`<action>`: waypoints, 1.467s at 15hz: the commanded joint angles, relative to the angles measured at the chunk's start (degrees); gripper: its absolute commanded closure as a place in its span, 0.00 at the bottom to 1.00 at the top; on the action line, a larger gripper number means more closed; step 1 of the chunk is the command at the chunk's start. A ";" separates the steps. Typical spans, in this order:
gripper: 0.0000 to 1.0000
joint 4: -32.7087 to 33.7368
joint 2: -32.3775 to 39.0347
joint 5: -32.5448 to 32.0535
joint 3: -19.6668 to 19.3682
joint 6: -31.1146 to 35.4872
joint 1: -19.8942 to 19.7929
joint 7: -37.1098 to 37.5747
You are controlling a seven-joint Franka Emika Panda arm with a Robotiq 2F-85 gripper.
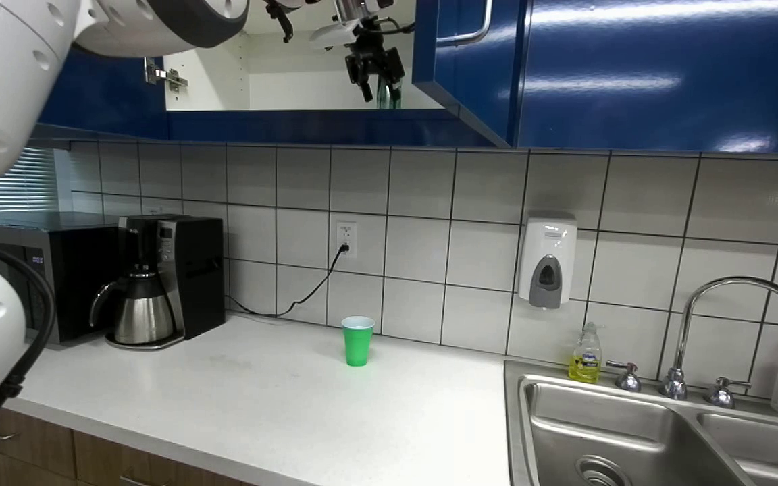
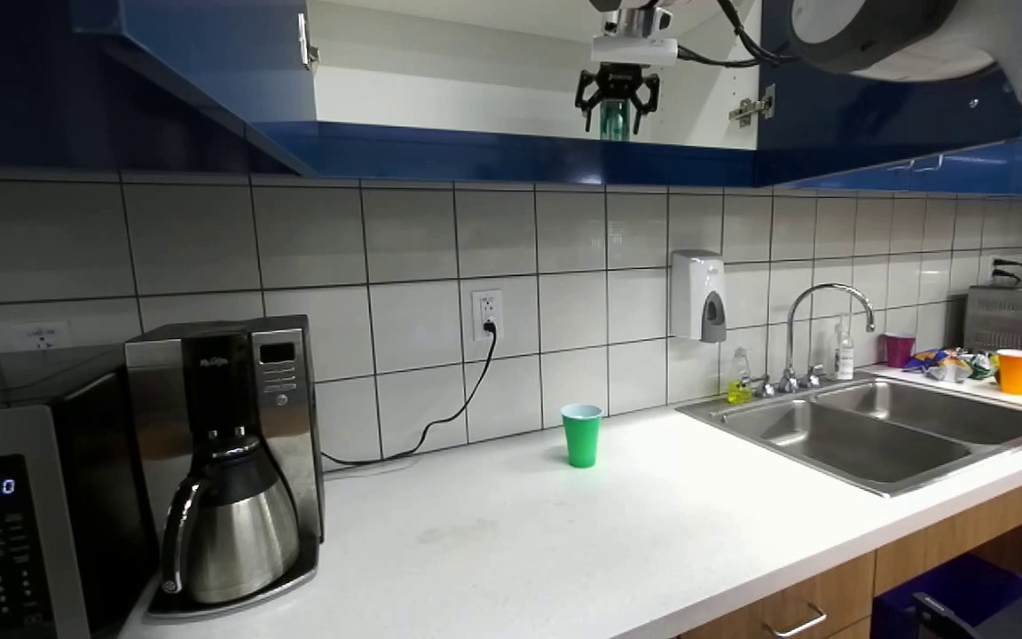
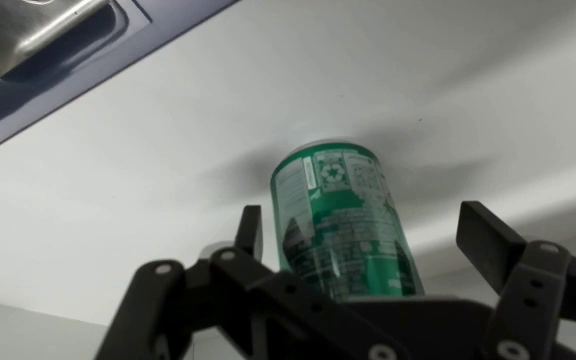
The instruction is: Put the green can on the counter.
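Since green can (image 3: 340, 215) stands lower centre of wrist view, gripper (image 3: 362, 220) straddles it, spread wide, holding nothing, likely pre-pinch.

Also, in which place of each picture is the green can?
In an exterior view: green can, top centre, in the open cabinet.
In an exterior view: green can, top, slightly right of centre.
Wrist view: green can, slightly right of and below centre.
Shared landmark: the black tool, near it in all views.

The green can (image 3: 340, 220) is smooth, glossy metal; the fingers (image 3: 490, 245) are matt. The desk (image 1: 261, 405) is smooth, the sink (image 1: 585, 435) satin-finished metal, the cabinet door (image 1: 652, 115) glossy, the drawer front (image 2: 830, 586) wood-grained.
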 commanded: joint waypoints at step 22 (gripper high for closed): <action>0.61 13.89 9.38 -0.27 -1.45 -3.01 0.77 0.82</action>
